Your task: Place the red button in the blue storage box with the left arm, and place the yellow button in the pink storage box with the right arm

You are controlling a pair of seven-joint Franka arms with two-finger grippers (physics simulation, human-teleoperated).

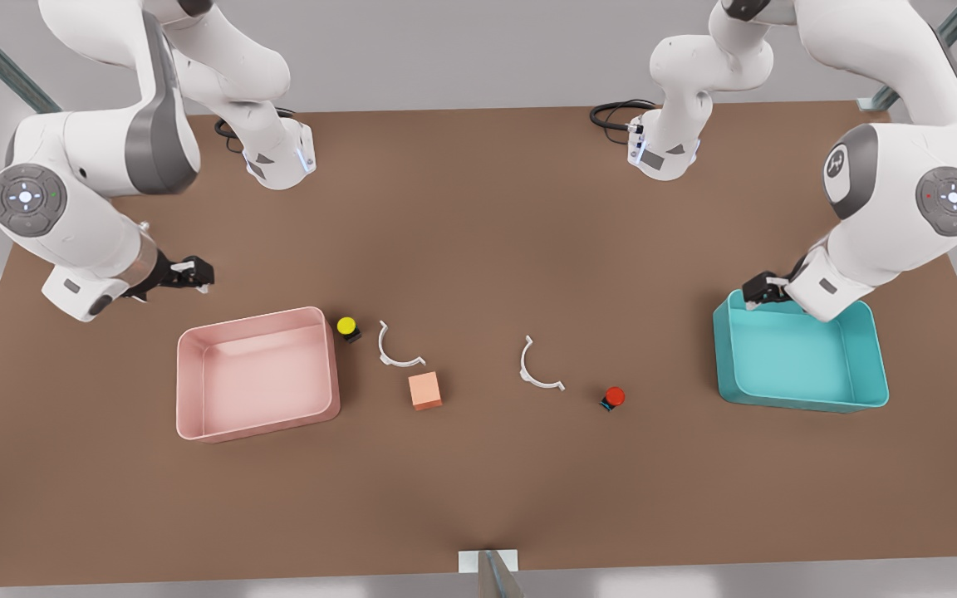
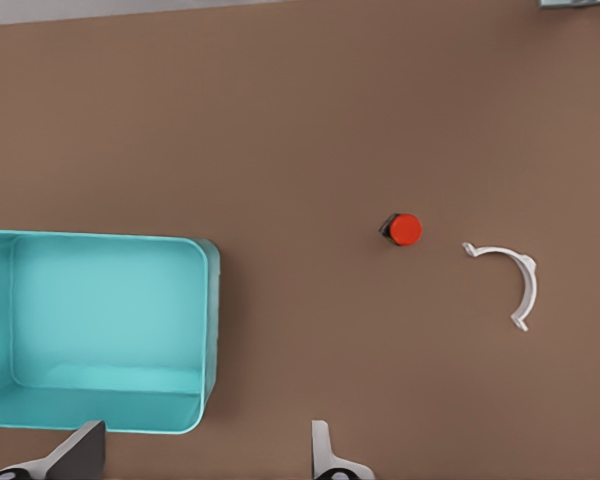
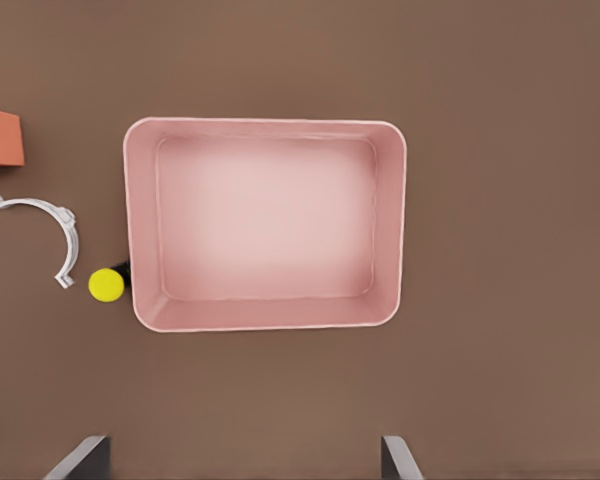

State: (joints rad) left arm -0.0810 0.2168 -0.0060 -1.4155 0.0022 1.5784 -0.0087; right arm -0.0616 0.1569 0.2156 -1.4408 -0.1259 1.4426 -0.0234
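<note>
The red button (image 1: 614,397) (image 2: 405,229) stands on the brown table, apart from the blue storage box (image 1: 802,404) (image 2: 212,330), which is empty at the front view's right. My left gripper (image 1: 761,291) (image 2: 202,462) hovers open over that box's far corner, holding nothing. The yellow button (image 1: 347,326) (image 3: 106,284) sits just beside a corner of the empty pink storage box (image 1: 258,425) (image 3: 265,322). Above the table, behind the pink box at the front view's left, my right gripper (image 1: 192,274) (image 3: 240,462) is open and holds nothing.
An orange cube (image 1: 425,390) (image 3: 0,136) lies between the two buttons. Two thin white curved pieces rest on the table, one (image 1: 386,353) (image 3: 72,228) near the yellow button, the other (image 1: 528,374) (image 2: 529,278) near the red button. Both arm bases stand at the table's far edge.
</note>
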